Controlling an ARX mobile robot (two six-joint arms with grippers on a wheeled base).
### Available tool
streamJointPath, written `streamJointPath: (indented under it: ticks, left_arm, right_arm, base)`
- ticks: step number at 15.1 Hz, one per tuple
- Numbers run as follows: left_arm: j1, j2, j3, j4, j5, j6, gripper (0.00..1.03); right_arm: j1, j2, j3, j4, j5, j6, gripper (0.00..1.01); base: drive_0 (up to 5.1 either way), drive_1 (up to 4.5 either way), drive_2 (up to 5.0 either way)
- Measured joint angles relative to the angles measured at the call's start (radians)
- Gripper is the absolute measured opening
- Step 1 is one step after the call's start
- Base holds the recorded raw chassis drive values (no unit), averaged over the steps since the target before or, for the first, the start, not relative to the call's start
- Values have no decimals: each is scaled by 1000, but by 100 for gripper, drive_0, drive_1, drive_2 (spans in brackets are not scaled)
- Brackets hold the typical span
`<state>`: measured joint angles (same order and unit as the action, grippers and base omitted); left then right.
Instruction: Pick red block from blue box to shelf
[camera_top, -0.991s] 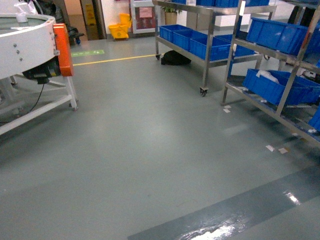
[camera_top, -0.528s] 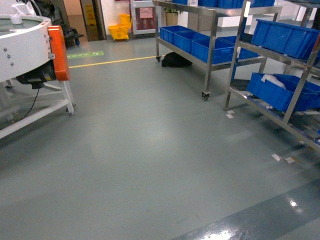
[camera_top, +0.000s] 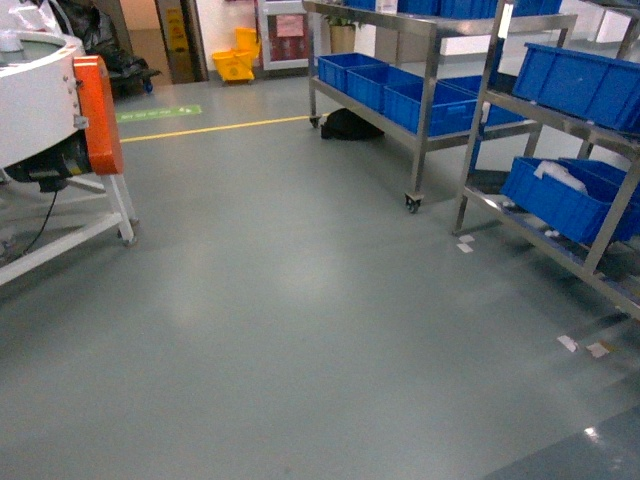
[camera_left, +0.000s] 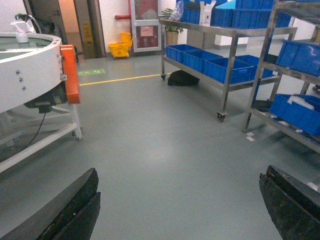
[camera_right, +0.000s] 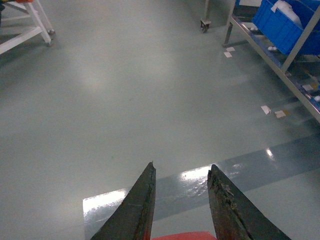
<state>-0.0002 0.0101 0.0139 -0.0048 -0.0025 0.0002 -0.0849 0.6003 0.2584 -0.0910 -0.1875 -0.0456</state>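
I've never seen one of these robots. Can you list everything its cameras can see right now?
Steel shelf racks: two, shiny; one on wheels at centre back, one at right.
Blue crates: several, on the rack tiers.
Round machine: one, white with an orange panel, at left.
Mop bucket: one, yellow, far back by the doorway.
Bag: one, black, under the wheeled rack.
Floor line: one, yellow, across the back.
Floor marking: one, green, beyond the line.
Scraps: a few, white, on the floor by the right rack.
Red thing: one, low between the right gripper's fingers, mostly cut off.
Left gripper: black, wide open.
Right gripper: dark, fingers close together.
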Motion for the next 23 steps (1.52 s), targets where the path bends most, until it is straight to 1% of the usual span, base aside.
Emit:
streamJointPath:
  ticks: [18, 23]
  left_arm:
    - [0, 0, 0, 2, 0, 0, 98]
    - [1, 0, 0, 1, 2, 0, 98]
  right_arm:
    - [0, 0, 0, -1, 0, 0, 26]
    - [1, 0, 0, -3, 0, 0, 26]
  base:
    - [3, 409, -404]
    - [-134, 277, -544]
